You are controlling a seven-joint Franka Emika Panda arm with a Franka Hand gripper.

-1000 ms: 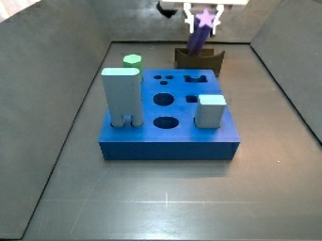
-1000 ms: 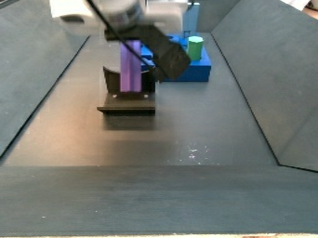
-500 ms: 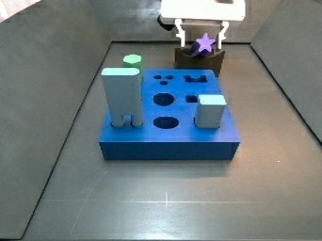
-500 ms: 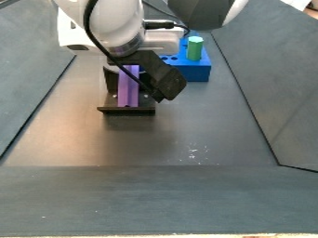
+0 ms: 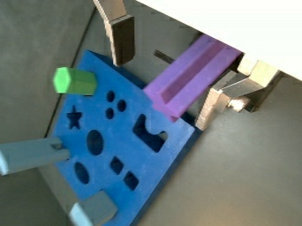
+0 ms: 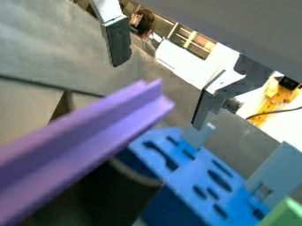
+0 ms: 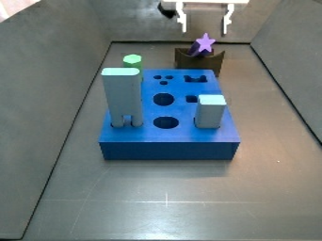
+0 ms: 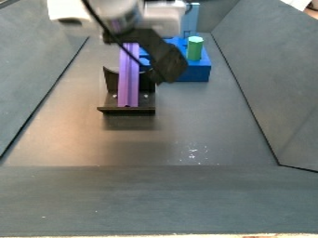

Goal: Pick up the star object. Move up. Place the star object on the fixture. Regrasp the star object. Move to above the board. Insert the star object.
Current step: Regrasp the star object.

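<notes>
I see the gripper (image 7: 208, 16) hanging above the fixture (image 7: 184, 59) at the far end of the floor, its fingers (image 5: 120, 37) spread apart and holding nothing. The purple star peg (image 7: 202, 43) stands propped on the fixture, below the fingertips and clear of them in a side view. In both wrist views the peg (image 5: 188, 78) runs through the gap between the two plates without touching either pad that I can make out. The blue board (image 7: 169, 132) lies beyond the fingers toward the near side, carrying a tall pale block (image 7: 120, 94), a grey cube (image 7: 210, 110) and a green hexagonal peg (image 7: 131, 62). In a side view the peg (image 8: 130, 79) leans upright against the fixture (image 8: 126, 108).
</notes>
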